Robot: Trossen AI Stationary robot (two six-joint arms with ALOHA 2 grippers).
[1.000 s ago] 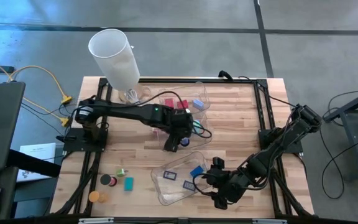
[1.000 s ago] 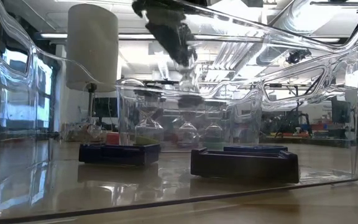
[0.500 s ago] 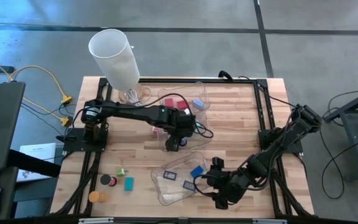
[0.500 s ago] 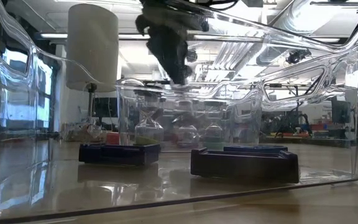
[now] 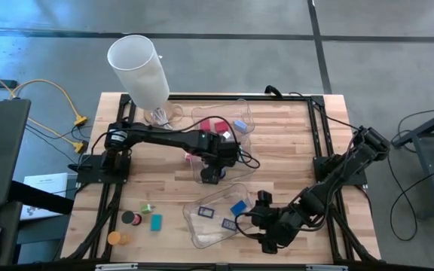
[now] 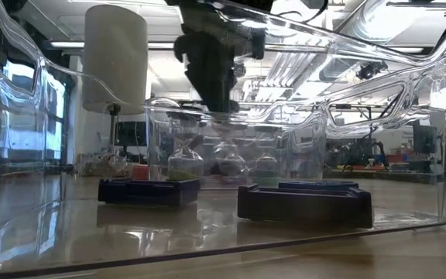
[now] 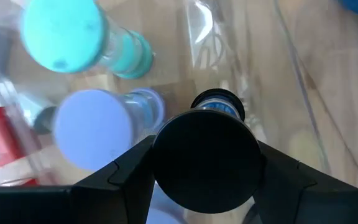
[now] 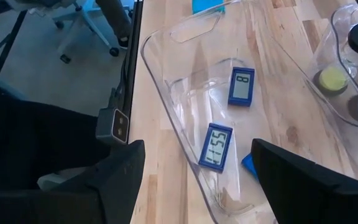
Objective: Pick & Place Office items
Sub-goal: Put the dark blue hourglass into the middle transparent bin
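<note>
We see the left tool (image 7: 207,163) clamped on a round black-capped cylinder (image 7: 205,158) over the far clear plastic tray (image 5: 241,113), beside smooth lilac (image 7: 94,129) and teal (image 7: 61,32) cylinders, while the right tool (image 8: 197,177) waits open by the near tray (image 8: 166,81) on the wooden tabletop (image 5: 277,150).

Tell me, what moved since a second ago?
The left gripper, holding a black-capped timer, slid a little toward the far tray and sank lower over it. Nothing was let go. The right gripper stayed by the near tray, open; the small clocks inside didn't move.
</note>
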